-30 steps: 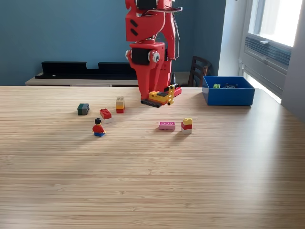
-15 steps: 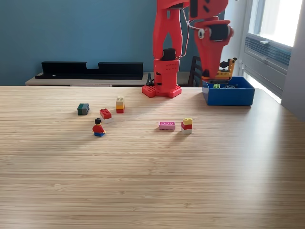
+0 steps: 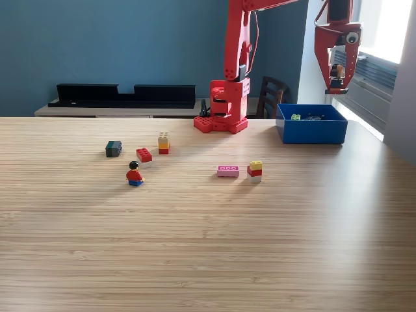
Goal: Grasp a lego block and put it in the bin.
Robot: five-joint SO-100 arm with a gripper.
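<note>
Up high, the gripper (image 3: 336, 83) hung above the blue bin (image 3: 311, 130) at the tabletop's far right edge, poised for a drop; it clutched a lego block.

daylight from window (image 3: 383, 29), overexposed | soft shadows fall left of bricks on table (image 3: 208, 247) | focus sharp

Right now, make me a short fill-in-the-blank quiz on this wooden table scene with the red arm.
1. The red arm's gripper hangs above the open-topped blue plastic ____.
2. The flat pink brick lies beside a small stack topped with a ____ brick.
3. The toy figure with black hair wears a ____ top.

Missing words: bin; yellow; red
</note>
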